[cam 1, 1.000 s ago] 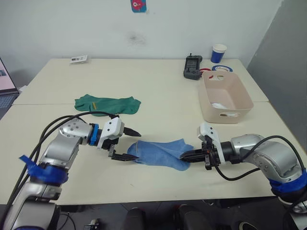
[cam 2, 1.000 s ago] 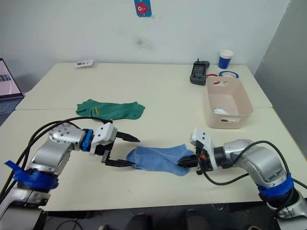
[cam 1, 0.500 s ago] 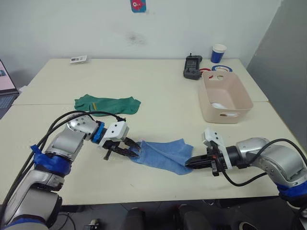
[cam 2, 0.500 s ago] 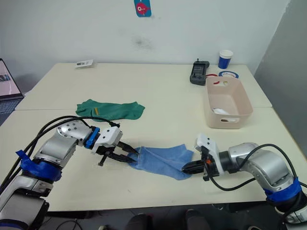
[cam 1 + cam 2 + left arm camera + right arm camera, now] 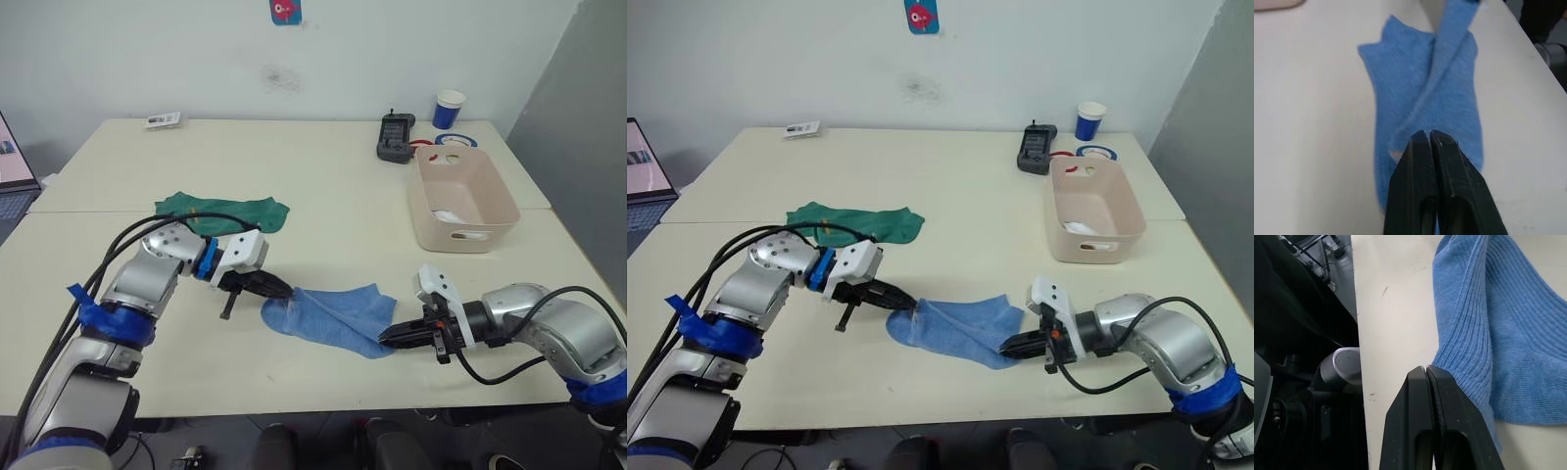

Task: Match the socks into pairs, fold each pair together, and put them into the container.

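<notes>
Because the light blue socks [image 5: 330,313] are soft and limp, the right gripper [image 5: 384,334], pinched closed on one end, holds them best at the edge.

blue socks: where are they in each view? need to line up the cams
Left eye: blue socks lie at front centre of the table, between both grippers.
Right eye: same spot, front centre.
Left wrist: they run ahead of the shut fingertips.
Right wrist: they fill the upper right, edge at the fingertips.
Shared landmark: the right gripper pinching the socks' right end.
</notes>
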Robot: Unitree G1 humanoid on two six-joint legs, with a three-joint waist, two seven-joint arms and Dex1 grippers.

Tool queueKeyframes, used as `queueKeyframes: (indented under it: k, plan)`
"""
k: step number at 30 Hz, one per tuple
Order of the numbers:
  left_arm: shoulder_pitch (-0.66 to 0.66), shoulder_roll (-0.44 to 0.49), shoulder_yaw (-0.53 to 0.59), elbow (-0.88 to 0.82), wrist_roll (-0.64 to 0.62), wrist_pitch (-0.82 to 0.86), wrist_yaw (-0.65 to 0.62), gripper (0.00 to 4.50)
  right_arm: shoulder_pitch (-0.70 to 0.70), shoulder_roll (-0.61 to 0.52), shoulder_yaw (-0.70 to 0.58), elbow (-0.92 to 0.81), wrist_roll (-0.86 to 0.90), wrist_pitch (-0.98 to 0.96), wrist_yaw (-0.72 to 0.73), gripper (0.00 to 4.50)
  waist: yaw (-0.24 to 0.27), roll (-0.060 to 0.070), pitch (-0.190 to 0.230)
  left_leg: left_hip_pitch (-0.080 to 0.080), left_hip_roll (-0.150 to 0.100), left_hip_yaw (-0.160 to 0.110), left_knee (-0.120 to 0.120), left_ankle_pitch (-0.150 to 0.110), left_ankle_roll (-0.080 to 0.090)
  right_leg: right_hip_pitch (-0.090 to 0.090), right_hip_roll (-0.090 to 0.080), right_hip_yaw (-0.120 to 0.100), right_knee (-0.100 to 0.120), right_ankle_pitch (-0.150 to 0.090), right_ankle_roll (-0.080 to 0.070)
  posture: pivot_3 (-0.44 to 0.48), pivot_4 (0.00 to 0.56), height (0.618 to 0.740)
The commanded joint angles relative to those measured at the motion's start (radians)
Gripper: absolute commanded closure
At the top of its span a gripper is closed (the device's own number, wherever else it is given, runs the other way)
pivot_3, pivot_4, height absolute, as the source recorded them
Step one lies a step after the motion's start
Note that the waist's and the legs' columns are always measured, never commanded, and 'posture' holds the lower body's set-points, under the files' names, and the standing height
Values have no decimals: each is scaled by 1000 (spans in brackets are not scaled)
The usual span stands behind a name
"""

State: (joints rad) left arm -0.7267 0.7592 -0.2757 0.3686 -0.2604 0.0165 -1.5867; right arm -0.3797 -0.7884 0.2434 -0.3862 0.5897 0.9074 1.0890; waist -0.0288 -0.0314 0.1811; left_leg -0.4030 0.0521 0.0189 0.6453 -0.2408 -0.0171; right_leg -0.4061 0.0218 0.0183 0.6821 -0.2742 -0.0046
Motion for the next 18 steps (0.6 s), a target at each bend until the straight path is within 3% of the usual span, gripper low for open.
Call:
queueKeyframes:
  k: [1, 7, 15, 18]
  plan:
    - [-57, -13, 2, 92, 57, -105, -14, 3348, -12, 0, 1, -47, 17, 9, 2, 4500, -1, 0, 0, 0, 0, 0, 0, 0, 0, 0, 0, 0, 0, 0, 0, 0, 150, 740]
    - [-128, -93, -26, 301, 133, -300, -25, 1594, -29, 11, 4, -60, 30, 36, -13, 4500, 0, 0, 0, 0, -1, -1, 0, 0, 0, 0, 0, 0, 0, 0, 0, 0, 150, 740]
    - [-171, -112, -141, 435, 99, -345, -28, 1594, -46, 19, 9, -63, 39, 56, -27, 4500, -1, 0, 0, -1, -3, -3, 0, 0, 0, 0, -1, -1, 0, 0, 0, 0, 150, 740]
    - [-175, -84, -182, 415, 57, -316, -28, 2507, -46, 20, 4, -62, 38, 60, -34, 4500, -1, 0, 0, -1, -3, -3, 0, 0, 0, 0, -2, -1, 0, 0, 0, 0, 150, 740]
